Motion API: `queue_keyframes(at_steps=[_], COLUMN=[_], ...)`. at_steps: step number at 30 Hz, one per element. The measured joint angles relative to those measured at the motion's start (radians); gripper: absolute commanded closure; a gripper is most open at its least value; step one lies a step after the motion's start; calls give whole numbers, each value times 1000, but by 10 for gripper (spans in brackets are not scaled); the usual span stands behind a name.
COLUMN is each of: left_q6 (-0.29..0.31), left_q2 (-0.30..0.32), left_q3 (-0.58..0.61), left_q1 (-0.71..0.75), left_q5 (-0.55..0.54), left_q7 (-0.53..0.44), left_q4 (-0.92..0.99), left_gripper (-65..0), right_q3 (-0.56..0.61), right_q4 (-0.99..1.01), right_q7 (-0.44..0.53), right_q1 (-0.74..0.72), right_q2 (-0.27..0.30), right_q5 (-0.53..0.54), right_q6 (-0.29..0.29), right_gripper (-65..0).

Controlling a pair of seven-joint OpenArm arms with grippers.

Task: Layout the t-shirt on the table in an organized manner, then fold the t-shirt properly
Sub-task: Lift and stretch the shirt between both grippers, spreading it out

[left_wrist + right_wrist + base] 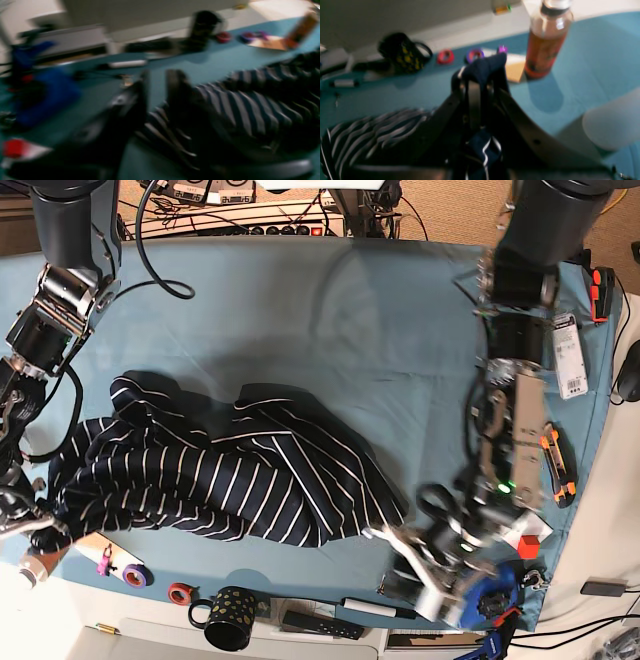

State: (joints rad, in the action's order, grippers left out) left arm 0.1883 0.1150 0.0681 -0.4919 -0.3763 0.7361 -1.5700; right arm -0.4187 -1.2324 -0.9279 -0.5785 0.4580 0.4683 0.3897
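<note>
Right gripper (480, 75), own wrist view: clamped on a navy fold of the t-shirt (220, 470). Left gripper (157, 82): jaws parted, nothing between them, shirt hem just beside; view blurred. Base view: one shirt, crumpled, left-centre on the desk (330, 310); one mug (230, 615) at near edge; right gripper visible at left edge.

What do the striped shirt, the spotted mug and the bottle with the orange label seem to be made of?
The t-shirt looks like soft knit fabric, matte navy with thin white stripes: it bunches into loose folds. The mug seems glazed ceramic, black with yellow dots, though the pictures are too soft to be sure. The bottle appears clear glass or plastic: light shines through its neck.
</note>
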Motion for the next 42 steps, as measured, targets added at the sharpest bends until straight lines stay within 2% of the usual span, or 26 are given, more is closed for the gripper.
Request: queue_keyframes(at_steps=[2, 5, 8, 11, 13, 14, 16, 19, 22, 26, 33, 38, 42], left_q6=[-1, -44, -41, -43, -106, -130, -164, -224, -225, -225, -225, -237, -236], left_q2=[-24, -57, -86, -99, -114, -121, -132, -140, -138, -140, -142, -142, -143], left_q3=[45, 138, 220, 301, 330, 334, 336, 336, 335, 336, 336, 336, 336], left_q1=[48, 92, 124, 135, 132, 127, 111, 78, 42, 20, 11, 6, -35], left_q5=[21, 159, 286, 313, 351, 367, 368, 369, 366, 347, 346, 346, 343], left_q7=[-68, -166, -209, -230, -285, -302, -312, -312, -312, -319, -319, -323, -340], left_q4=[7, 44, 64, 107, 163, 198, 280, 393, 429, 429, 439, 476, 544], left_gripper=[-250, -249, -249, -251, -297, -327, -355, -355, -355, -355, -354, -354, -354], right_q3=[-13, -38, -78, -130, -176, -203, -249, -282, -282, -282, -282, -281, -281], right_q4=[0, 0, 0, 0, 0, 0, 0, 0, 0, 0, 0, -60, -147], right_q7=[-20, -34, -64, -79, -96, -111, -161, -233, -236, -239, -222, -224, -224], right_q1=[2, 0, 0, -1, -2, -1, -1, 8, 32, 84, 142, 178, 226], right_q2=[-1, -1, -1, -2, -2, -1, 5, 31, 63, 82, 82, 80, 80], right_q5=[-16, -15, -36, -55, -55, -54, -48, 30, 57, 54, 54, 95, 109], right_q6=[0, 0, 1, 1, 5, 28, 46, 53, 102, 106, 108, 172, 173], right_gripper=[0, 0, 0, 0, 0, 0, 0, 0, 0, 0, 0, 0, 0])
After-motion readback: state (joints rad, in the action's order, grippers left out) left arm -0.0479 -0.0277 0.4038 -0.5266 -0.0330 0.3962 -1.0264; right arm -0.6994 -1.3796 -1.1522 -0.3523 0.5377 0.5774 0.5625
